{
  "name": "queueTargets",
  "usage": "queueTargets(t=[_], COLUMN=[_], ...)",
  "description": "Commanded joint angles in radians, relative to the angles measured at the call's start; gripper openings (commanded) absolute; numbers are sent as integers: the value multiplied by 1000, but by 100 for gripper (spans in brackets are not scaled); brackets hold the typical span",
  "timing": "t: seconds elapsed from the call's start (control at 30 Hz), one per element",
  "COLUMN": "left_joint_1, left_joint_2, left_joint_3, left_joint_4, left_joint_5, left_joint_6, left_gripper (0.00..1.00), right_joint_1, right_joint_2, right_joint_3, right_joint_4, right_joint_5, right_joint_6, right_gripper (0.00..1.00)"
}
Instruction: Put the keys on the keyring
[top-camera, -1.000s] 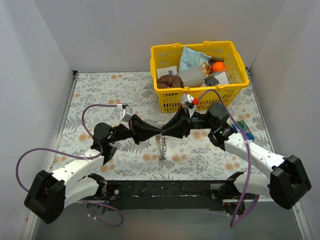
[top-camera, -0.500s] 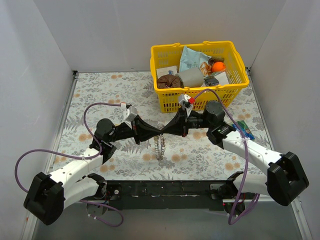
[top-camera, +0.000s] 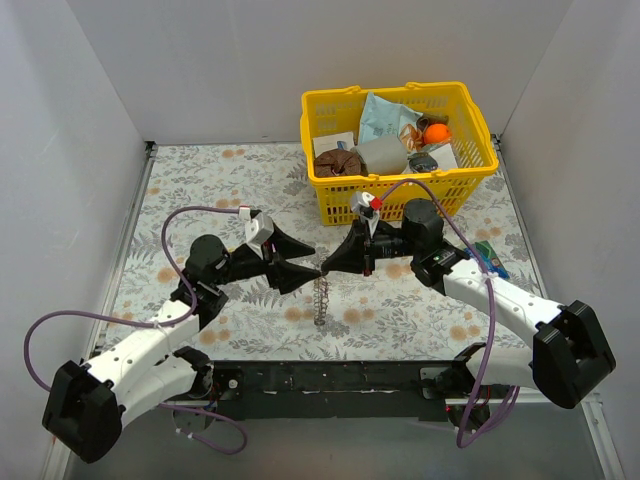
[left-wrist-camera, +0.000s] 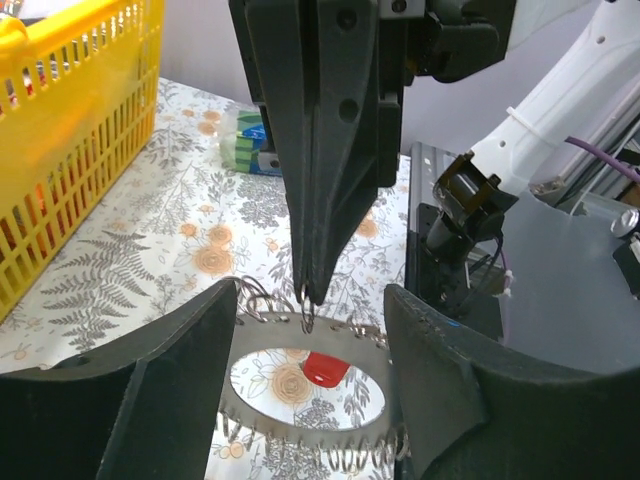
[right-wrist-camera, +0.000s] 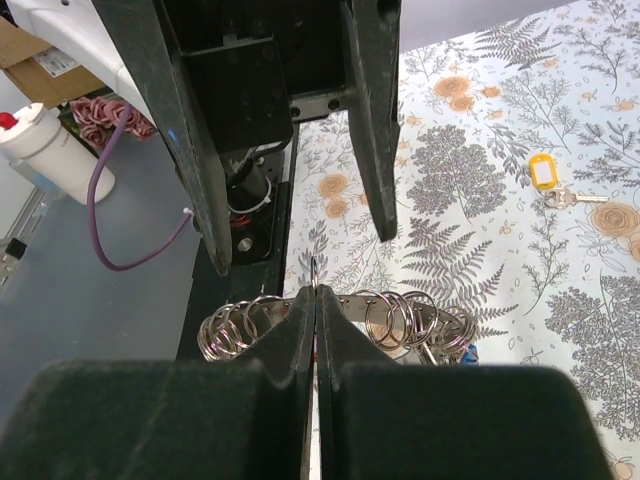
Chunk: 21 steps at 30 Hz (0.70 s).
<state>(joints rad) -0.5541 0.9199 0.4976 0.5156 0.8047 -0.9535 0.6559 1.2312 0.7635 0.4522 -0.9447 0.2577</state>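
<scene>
The keyring is a flat metal band strung with small split rings. It hangs edge-on between the two arms. My right gripper is shut on one small ring at the band's top edge, its tips together. My left gripper is open, its fingers standing either side of the band without touching it. A red key head shows through the ring's centre. A yellow-headed key lies on the flowered cloth beyond. Something blue peeks from under the band.
A yellow basket full of odds and ends stands at the back right, close behind the grippers; its wall also fills the left of the left wrist view. A small green and blue object lies beside the right forearm.
My left gripper has opened and let go of the keyring. My right gripper closed on it earlier and now holds it alone. Both arms sank slightly.
</scene>
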Motion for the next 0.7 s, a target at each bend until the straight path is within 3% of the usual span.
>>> queueTargets(t=[0.0,0.27,0.67], left_joint_1=[-4,-4,-4], left_joint_2=[8,46,54], left_joint_3=[70,55,24], left_joint_4=[-94,-37,-13], left_joint_5=[-39,-10,22], left_joint_6=[36,4,-1], left_gripper=[60,44,41], right_joint_1=[5,5,4], right_joint_2=[-32,-52,-68], right_joint_3=[59,60,54], right_joint_4=[8,-27,-26], right_joint_5=[-20,-14,11], right_joint_6=[-29,-58,-67], right_gripper=[1,1,1])
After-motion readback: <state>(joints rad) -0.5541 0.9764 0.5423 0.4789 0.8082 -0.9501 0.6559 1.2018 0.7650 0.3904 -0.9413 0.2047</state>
